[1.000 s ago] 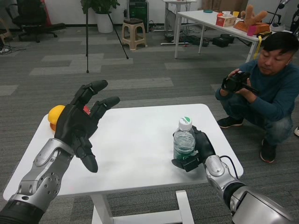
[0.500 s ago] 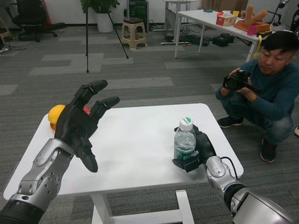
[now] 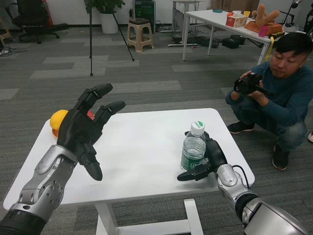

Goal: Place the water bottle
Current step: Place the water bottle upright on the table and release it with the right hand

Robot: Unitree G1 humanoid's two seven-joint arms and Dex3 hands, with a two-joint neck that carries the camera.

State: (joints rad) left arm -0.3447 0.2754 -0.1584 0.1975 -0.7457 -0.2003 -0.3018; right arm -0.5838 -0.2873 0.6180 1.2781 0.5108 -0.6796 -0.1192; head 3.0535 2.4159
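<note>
Right hand [image 3: 209,159] is positioned at the near right of the table [image 3: 142,152], fingers loosened around one bottle [image 3: 193,152]; whether contact is kept cannot be told. One bottle is counted, standing upright with a white cap. Left hand [image 3: 85,129] is raised over the table's left side, fingers spread, nothing held. One orange [image 3: 57,120] is seen at the far left edge. One person [image 3: 279,93] is crouched at right with one camera [image 3: 249,84].
</note>
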